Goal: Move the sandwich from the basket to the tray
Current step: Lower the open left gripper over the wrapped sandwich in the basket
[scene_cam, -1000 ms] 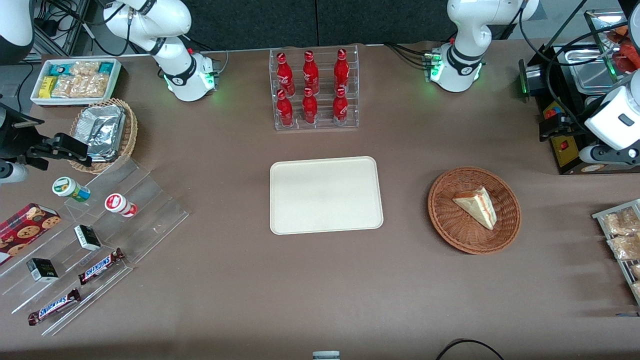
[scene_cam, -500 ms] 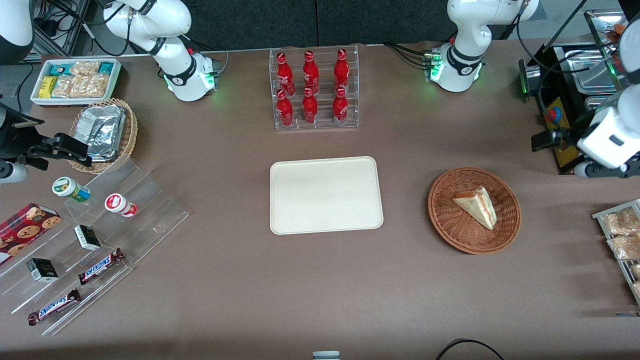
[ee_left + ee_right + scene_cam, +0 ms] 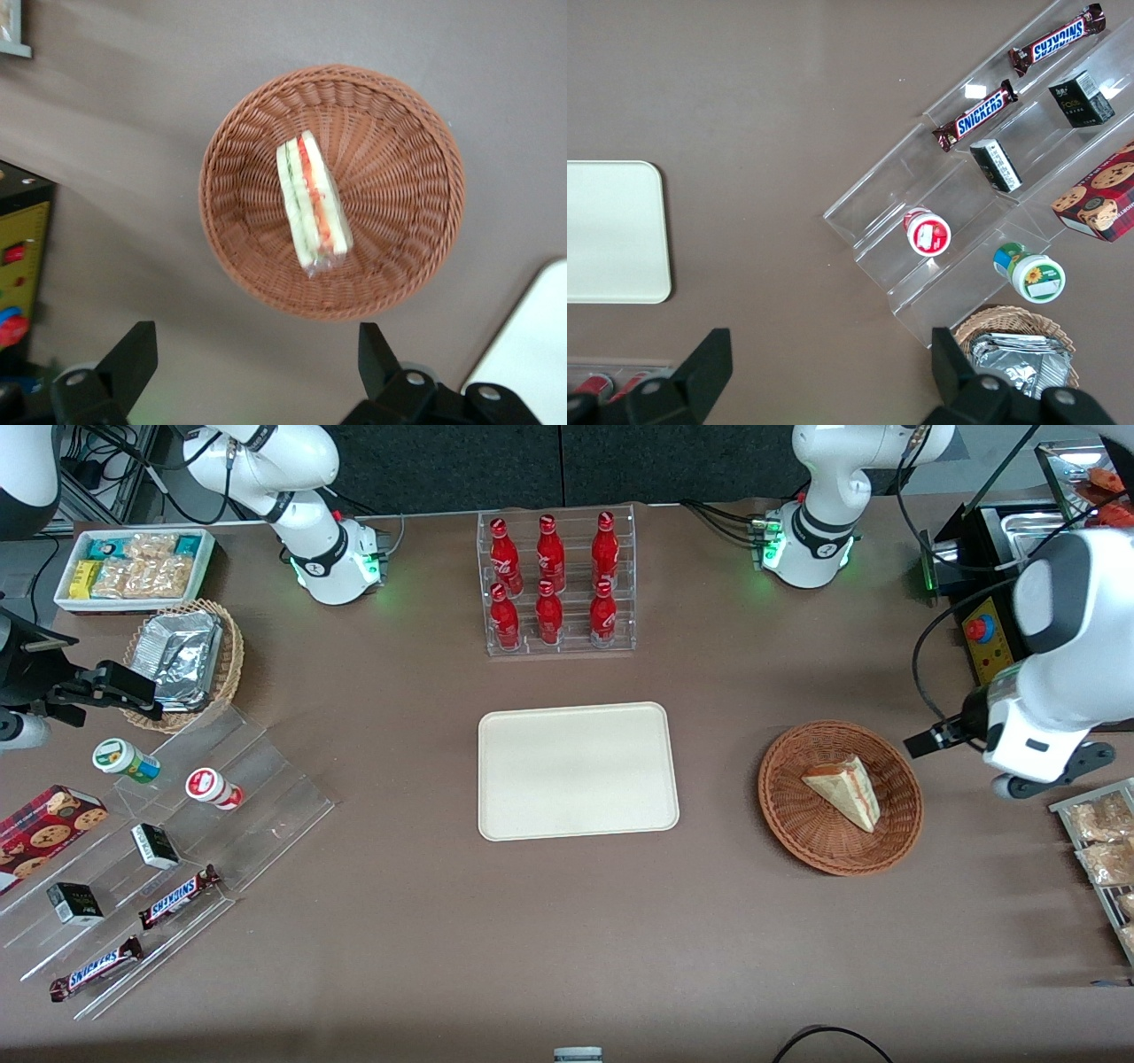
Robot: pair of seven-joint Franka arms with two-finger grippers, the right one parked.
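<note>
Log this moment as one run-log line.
phase: approach | tool: open, above table beside basket | sandwich: in basket, untouched | tray: no sandwich yet

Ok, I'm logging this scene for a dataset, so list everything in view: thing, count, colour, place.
sandwich: one, white with red filling, in the basket
basket: one, reddish-brown wicker, toward the working arm's end
tray: one, cream, table centre
cola bottles: six, red, in a clear rack
foil packets: silver, in a tan basket
snack bin: one, white, toward the parked arm's end
Snickers bars: two, brown, on clear steps
gripper: one, black fingers open, above the table beside the basket
</note>
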